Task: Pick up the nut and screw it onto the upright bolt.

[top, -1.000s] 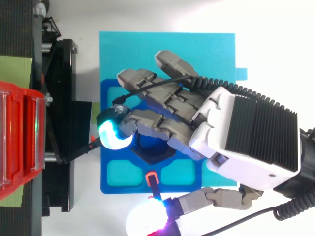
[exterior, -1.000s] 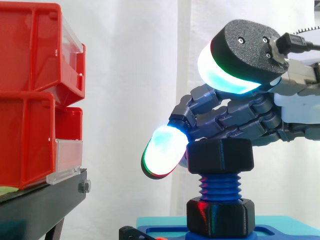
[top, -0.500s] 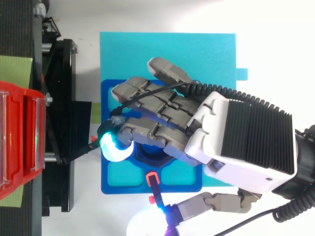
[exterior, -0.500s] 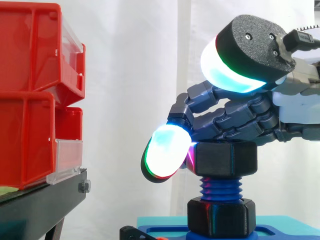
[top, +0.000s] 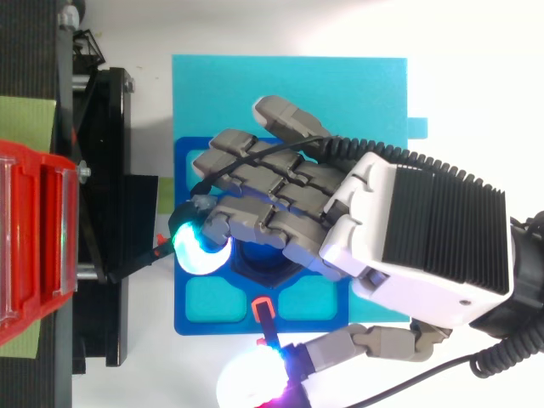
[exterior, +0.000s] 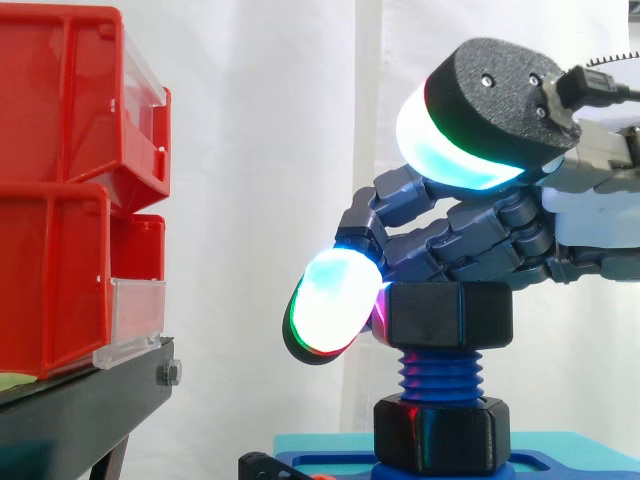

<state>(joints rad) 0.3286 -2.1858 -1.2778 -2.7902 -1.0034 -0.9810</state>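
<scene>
Hand [exterior: 480,235] reaching in from the right, fingers curled down over the black nut [exterior: 450,315]. One glowing fingertip [exterior: 325,310] presses against the nut's left face. The thumb [exterior: 460,150] is raised clear of the nut, on the side nearer the side camera. The nut sits at the top of the upright blue bolt [exterior: 440,375], with bare thread showing between it and a black collar [exterior: 440,435] at the bolt's foot. The bolt stands at the middle of a blue tray [top: 208,302], which lies on a cyan plate [top: 289,85] along the plate's edge nearest the black stand [exterior: 80,410]. Red bins [exterior: 50,200] are stacked on the stand, well apart from the hand.
</scene>
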